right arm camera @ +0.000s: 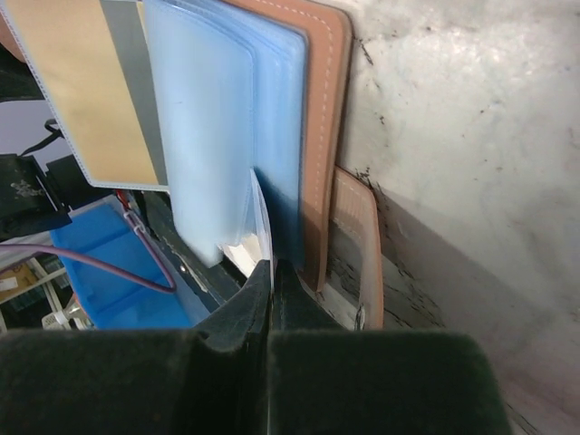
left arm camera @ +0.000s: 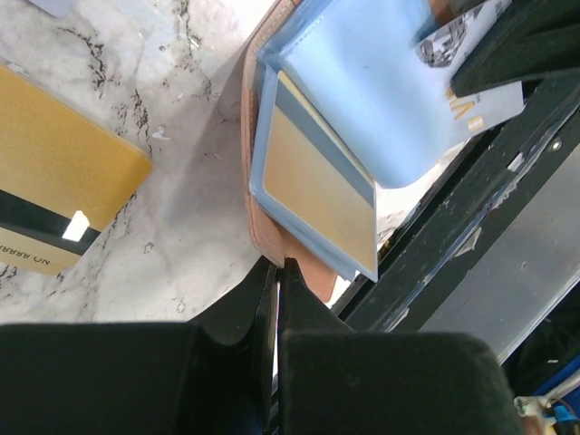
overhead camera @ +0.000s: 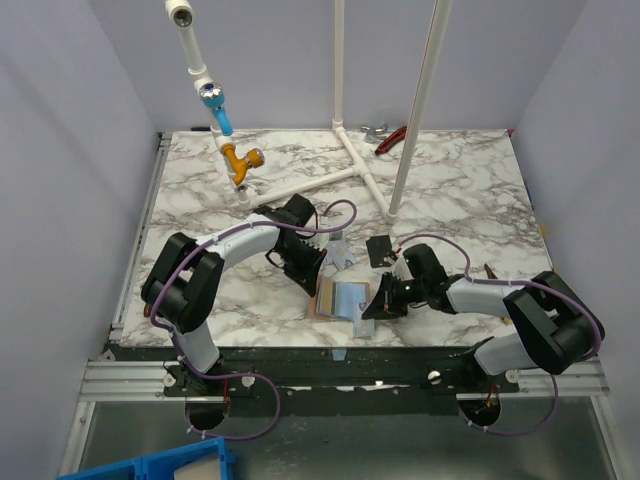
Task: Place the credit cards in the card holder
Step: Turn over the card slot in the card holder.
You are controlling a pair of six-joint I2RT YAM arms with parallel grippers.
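Status:

- Tan-brown leather folding card holder (right arm camera: 326,91) lies open on the white-grey marble desk (overhead camera: 450,190). It sits at the near edge, between the two arms.
- Its pale-blue clear plastic sleeves (right arm camera: 208,118) are fanned out of the cover. One flat gold card with a grey stripe (left arm camera: 313,181) is seated in a sleeve pocket.
- Left hand (left arm camera: 279,267): fingers closed tight, no gap visible. The tips sit on the edge of the holder's tan cover and look to be pinching it.
- Right hand (right arm camera: 272,272): fingers also closed tight, clamped on a thin pale edge right against the sleeves. From the left wrist view this looks like the silvery-grey printed card (left arm camera: 471,91). That card sits under the right hand's black finger and ends just short of the dark rail at the desk's near edge. Card edge versus sleeve edge can't be fully separated at the pinch point.
- A second gold card with a dark stripe (left arm camera: 54,190) lies flat on the marble, near the holder but not touching it. The left arm hides it in the top view.
- Small black rectangular card (overhead camera: 380,248) lies flat on the desk behind the right hand, apart from the holder.
- A pale grey piece (overhead camera: 340,252) lies behind the holder, near the left hand. Too small to identify.
- White plastic pipe frame (overhead camera: 350,160) stands at the back of the desk.
- Blue plastic bin (overhead camera: 150,465) sits below the near edge, on the left side.
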